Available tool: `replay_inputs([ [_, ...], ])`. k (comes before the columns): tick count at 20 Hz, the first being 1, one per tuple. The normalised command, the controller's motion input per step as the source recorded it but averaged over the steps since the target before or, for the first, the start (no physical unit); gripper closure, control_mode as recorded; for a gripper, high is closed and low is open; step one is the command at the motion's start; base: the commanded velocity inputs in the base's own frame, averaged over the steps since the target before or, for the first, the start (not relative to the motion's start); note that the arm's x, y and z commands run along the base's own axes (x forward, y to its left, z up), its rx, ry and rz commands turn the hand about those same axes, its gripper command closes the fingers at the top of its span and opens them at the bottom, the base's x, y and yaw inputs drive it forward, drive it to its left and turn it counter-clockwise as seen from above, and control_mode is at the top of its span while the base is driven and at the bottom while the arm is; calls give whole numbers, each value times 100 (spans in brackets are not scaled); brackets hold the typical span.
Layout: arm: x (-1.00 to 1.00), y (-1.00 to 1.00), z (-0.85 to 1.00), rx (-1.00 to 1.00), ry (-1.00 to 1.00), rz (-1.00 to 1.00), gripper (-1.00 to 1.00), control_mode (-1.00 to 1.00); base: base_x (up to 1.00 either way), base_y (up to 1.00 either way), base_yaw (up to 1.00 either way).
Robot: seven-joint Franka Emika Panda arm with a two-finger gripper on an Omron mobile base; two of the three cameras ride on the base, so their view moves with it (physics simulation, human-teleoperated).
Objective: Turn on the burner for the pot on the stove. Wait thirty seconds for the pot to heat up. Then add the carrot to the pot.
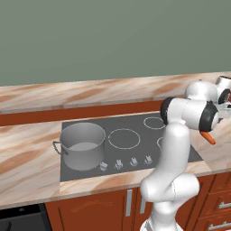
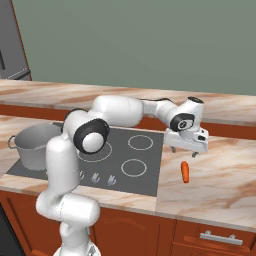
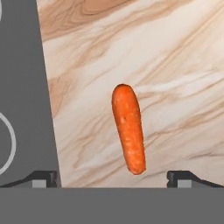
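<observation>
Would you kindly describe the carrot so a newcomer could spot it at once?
Start at the dark stove set in the marble counter. Just right of it, on bare marble, lies the carrot, the lone small orange stick, directly below the open end effector.

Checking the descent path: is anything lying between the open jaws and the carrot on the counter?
No. In the hand view the carrot lies alone on bare marble counter, with the gripper open above it; the right base view agrees.

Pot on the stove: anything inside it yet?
The pot looks empty: bare grey floor and inner wall. Its near wall hides a little of the floor. The carrot lies on the counter.
</observation>
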Motion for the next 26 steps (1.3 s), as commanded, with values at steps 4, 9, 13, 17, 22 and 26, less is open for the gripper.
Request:
replay_inputs([
  [4,8,0,-45,1,0,0,-100,-100,0,0,0],
  [9,0,0,-59,0,-1,0,-100,-100,0,0,0],
  [13,0,0,-51,0,0,0,-100,-100,0,0,0],
  [17,0,0,-42,0,0,0,-100,-100,0,0,0],
  [22,0,0,-19,0,0,0,-100,-100,0,0,0],
  [26,0,0,-21,0,0,0,-100,-100,0,0,0],
])
